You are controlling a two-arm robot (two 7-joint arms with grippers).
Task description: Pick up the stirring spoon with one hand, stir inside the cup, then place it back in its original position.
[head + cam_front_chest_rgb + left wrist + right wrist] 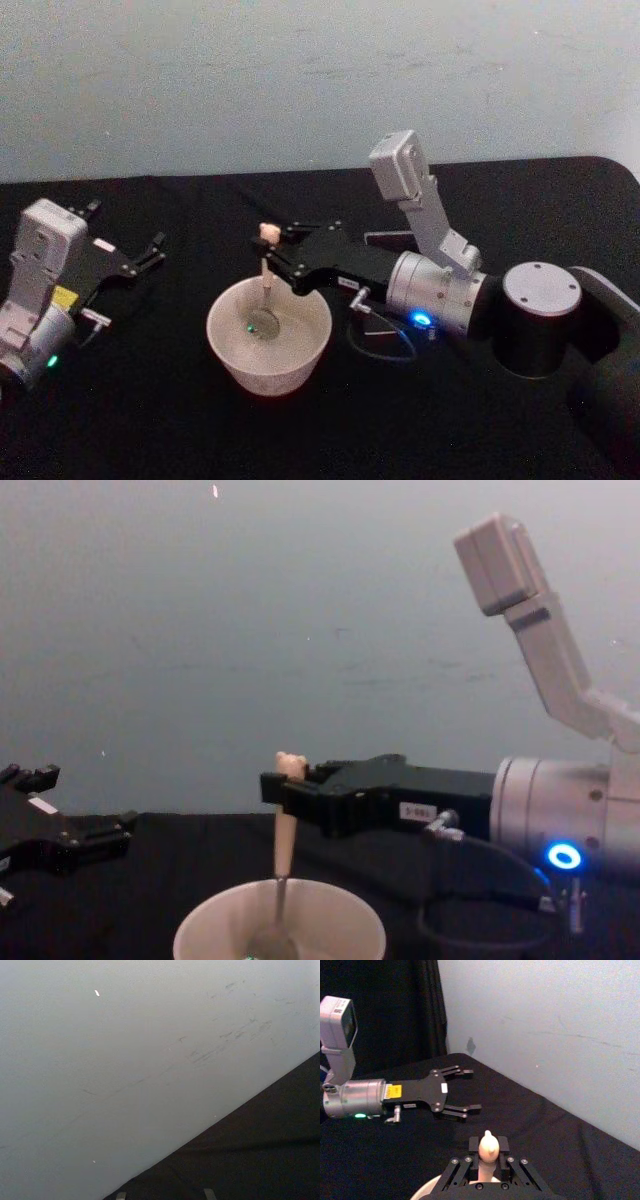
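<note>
The stirring spoon (265,262) stands upright in the cream-white cup (222,350) at the table's middle, its metal bowl down inside and its bear head on top. My right gripper (272,264) is shut on the beige handle just below the bear head. From the chest, the spoon (283,830) drops from the right gripper (282,786) into the cup (205,932). The right wrist view has the bear head (488,1146) between the pads. My left gripper (152,252) rests open at the far left, apart from the cup.
Black cloth (150,420) covers the table up to a pale wall. A dark box (388,239) peeks out behind my right arm. A cable loop (385,352) hangs under the right wrist. The left gripper (471,1091) lies across from the right one.
</note>
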